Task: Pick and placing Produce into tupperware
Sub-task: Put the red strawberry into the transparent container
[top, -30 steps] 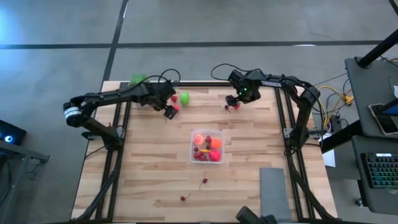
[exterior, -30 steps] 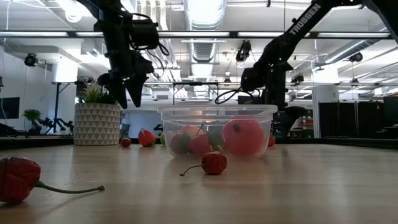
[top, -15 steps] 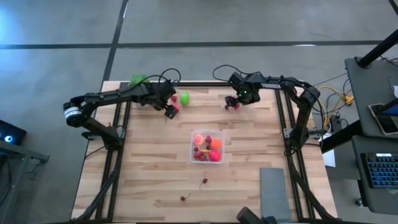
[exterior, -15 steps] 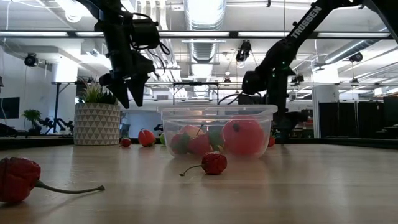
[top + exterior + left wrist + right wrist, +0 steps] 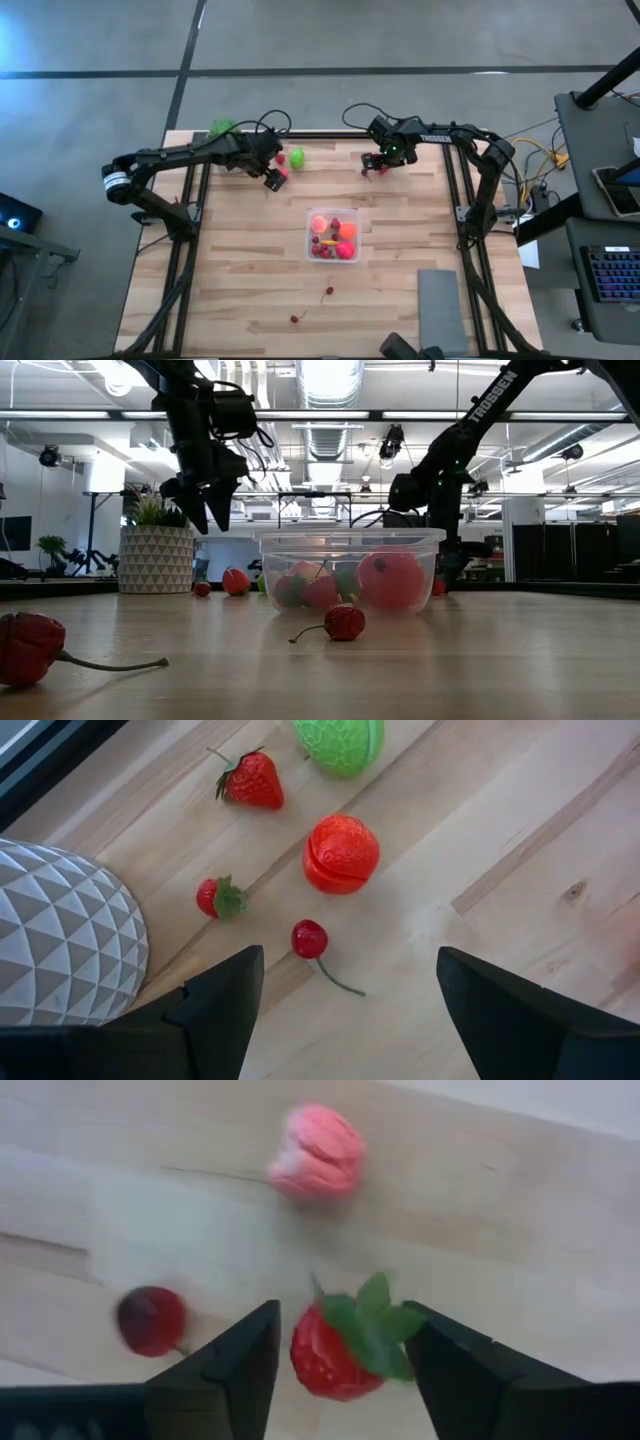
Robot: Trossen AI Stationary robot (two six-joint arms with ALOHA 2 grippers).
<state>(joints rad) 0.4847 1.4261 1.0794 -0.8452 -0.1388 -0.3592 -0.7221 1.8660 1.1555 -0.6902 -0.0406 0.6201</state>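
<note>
The clear tupperware (image 5: 309, 236) (image 5: 350, 538) stands mid-table with several red, pink and orange fruits inside. Near the far right edge, my right gripper (image 5: 378, 165) (image 5: 340, 1380) points down over a red strawberry (image 5: 330, 1355), one finger close on each side of it. A pink fruit (image 5: 318, 1150) and a cherry (image 5: 150, 1320) lie beside it. At the far left, my left gripper (image 5: 272, 180) (image 5: 350, 1010) hangs open above a cherry (image 5: 309, 938), a red ball (image 5: 341, 853), two strawberries (image 5: 252, 782) (image 5: 220, 897) and a lime-green piece (image 5: 297, 157). My right gripper comes from above with its fingers (image 5: 240, 1365) on either side of the strawberry, which lies on the table. Its green leaves (image 5: 385, 1330) reach one finger. A thin gap shows at the other. Whether the fingers touch the fruit I cannot tell.
A potted plant (image 5: 222, 128) (image 5: 155, 555) stands at the far left corner, just behind my left gripper. A flat grey pad (image 5: 440, 305) lies near the front right. Two stemmed cherries (image 5: 328, 291) (image 5: 295, 318) lie on the wood in front of the tupperware.
My right gripper has sunk slightly toward the strawberry and tipped a little, as the low view shows.
</note>
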